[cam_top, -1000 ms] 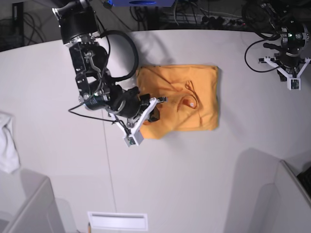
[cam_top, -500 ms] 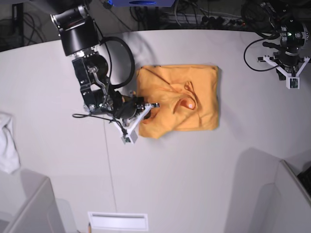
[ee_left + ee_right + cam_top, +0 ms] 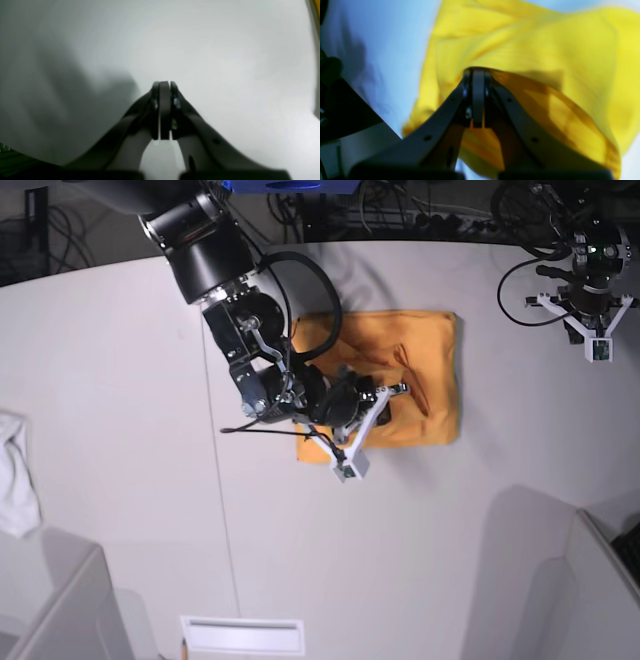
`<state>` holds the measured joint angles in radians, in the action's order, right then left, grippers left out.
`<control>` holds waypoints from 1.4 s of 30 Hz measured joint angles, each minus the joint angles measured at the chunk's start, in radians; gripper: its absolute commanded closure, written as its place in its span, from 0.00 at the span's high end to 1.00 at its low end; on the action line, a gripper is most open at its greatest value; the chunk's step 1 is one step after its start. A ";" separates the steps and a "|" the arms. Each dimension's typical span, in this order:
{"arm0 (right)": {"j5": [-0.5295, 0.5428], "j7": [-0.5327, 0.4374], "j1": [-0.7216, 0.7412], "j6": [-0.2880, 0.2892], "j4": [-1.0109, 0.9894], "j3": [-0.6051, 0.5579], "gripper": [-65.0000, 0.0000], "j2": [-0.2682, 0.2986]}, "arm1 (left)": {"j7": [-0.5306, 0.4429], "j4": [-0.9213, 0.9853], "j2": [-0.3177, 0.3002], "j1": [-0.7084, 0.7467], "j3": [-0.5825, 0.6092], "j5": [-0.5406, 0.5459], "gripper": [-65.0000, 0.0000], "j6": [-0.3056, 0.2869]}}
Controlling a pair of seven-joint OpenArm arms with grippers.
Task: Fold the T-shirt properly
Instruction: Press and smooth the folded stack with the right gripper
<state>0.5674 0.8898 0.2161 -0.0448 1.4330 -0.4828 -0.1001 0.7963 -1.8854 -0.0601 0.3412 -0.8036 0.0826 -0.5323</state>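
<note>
The orange T-shirt lies folded to a rough rectangle on the white table, right of centre. My right gripper reaches over its middle from the left. In the right wrist view this gripper is shut on a raised fold of the T-shirt, whose shaded underside hangs below the fingers. My left gripper hovers at the far right back of the table, away from the cloth. The left wrist view shows it shut and empty over bare table.
A small white cloth lies at the table's left edge. Grey box-like forms stand at the front left and front right. A white label sits at the front edge. Cables run behind the table.
My right arm swept rightward from the T-shirt's left edge to its middle, carrying a layer of cloth; the whole shirt shifted slightly right. The left arm stayed where it was.
</note>
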 measured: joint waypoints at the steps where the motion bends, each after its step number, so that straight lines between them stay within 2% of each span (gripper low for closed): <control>1: 0.000 -0.005 0.005 0.000 0.000 -0.018 0.00 -0.003 | 0.001 0.000 0.003 -0.007 0.000 0.000 0.00 0.000; 4: 0.016 -0.095 0.018 0.000 -0.048 -0.068 0.00 -0.019 | -0.003 0.000 0.031 -0.026 0.001 -0.003 0.00 0.000; 7: 0.100 -0.198 0.040 -0.001 -0.143 -0.135 0.00 -0.029 | -0.003 0.000 0.055 -0.025 0.003 -0.002 0.00 0.000; 12: 0.343 -0.454 0.142 -0.008 -0.288 -0.314 0.00 -0.025 | 0.001 0.000 0.061 -0.034 -0.002 -0.003 0.00 0.000; 14: 0.431 -0.515 0.187 -0.008 -0.288 -0.351 0.00 -0.026 | 0.000 0.000 0.060 -0.043 -0.005 -0.003 0.00 0.000; 16: 0.481 -0.500 0.219 -0.011 -0.237 -0.367 0.00 -0.015 | -0.003 0.000 0.061 -0.042 -0.005 -0.003 0.00 0.000; 18: 0.485 -0.417 0.245 -0.010 -0.151 -0.379 0.00 0.026 | -0.002 0.001 0.060 -0.041 -0.008 -0.003 0.00 0.000; 19: 0.497 -0.374 0.251 -0.039 -0.103 -0.379 0.00 0.054 | 0.000 0.001 0.060 -0.041 -0.009 -0.003 0.00 0.000; 23: 0.440 -0.245 0.231 -0.242 0.050 -0.374 0.00 0.190 | 0.000 0.001 0.033 -0.036 -0.010 -0.002 0.00 0.000; 24: 0.417 -0.238 0.211 -0.270 0.075 -0.372 0.00 0.216 | -0.003 0.001 0.022 -0.039 -0.012 -0.005 0.00 0.000; 26: 0.369 -0.214 0.159 -0.288 0.108 -0.368 0.00 0.232 | -0.008 0.000 0.013 -0.042 -0.014 -0.005 0.00 0.006; 30: 0.243 -0.208 0.093 -0.276 0.097 -0.379 0.00 0.203 | -0.003 0.001 0.013 -0.043 -0.009 -0.003 0.00 0.000; 32: 0.162 -0.209 0.085 -0.278 0.062 -0.378 0.00 0.172 | 0.001 0.001 0.013 -0.060 -0.007 -0.011 0.00 0.001; 34: 0.127 -0.215 0.088 -0.272 0.014 -0.377 0.00 0.136 | -0.004 0.001 0.014 -0.073 -0.006 -0.011 0.00 0.004; 36: 0.073 -0.227 0.089 -0.273 -0.050 -0.376 0.00 0.080 | -0.003 0.001 0.016 -0.073 0.000 -0.004 0.00 0.004; 37: 0.070 -0.224 0.089 -0.266 -0.065 -0.380 0.00 0.061 | -0.003 0.001 0.018 -0.072 0.000 -0.003 0.00 0.004; 39: 0.072 -0.223 0.094 -0.205 -0.071 -0.419 0.00 0.033 | 0.000 0.002 0.018 -0.073 0.000 -0.004 0.00 0.004; 42: 0.077 -0.204 0.085 -0.203 -0.055 -0.474 0.00 0.011 | -0.001 0.002 0.021 -0.072 -0.003 -0.003 0.00 0.004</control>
<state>0.6449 0.6853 0.3008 -0.2474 1.3777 -0.9569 -0.0887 0.7956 -1.8839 -0.0391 0.2687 -0.8070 0.0792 -0.5282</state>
